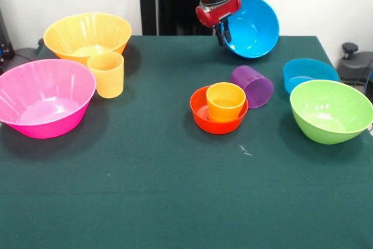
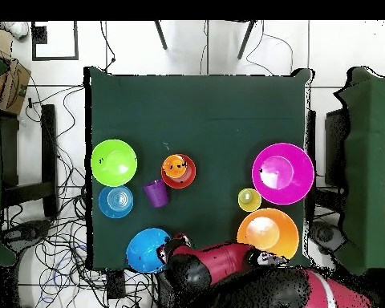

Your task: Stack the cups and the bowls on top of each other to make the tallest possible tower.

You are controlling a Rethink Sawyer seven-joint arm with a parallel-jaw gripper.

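While the medium blue bowl (image 1: 252, 26) is seen from the front tipped on its side above the far edge of the surface (image 1: 145, 173), its rim is clamped by the jaws (image 1: 224, 32), which are closed onto it. Just below and in front of the jaws, the purple cup (image 1: 253, 86) is seen lying on its side, and beside it the orange cup (image 1: 225, 101) is set upright inside the small red-orange bowl (image 1: 218, 111). Further out on the bowl's side of the jaws, the small blue bowl (image 1: 309, 74) and the lime green bowl (image 1: 330, 111) are placed. Well apart on the other side, the big yellow bowl (image 1: 87, 36), the yellow-orange cup (image 1: 106, 74) and the big pink bowl (image 1: 44, 97) are grouped.

From overhead, the medium blue bowl (image 2: 147, 249) is found at the jaws (image 2: 168, 250), by the surface's edge. The tower (image 2: 177, 170) is seen beyond them, with the purple cup (image 2: 155, 193) between.
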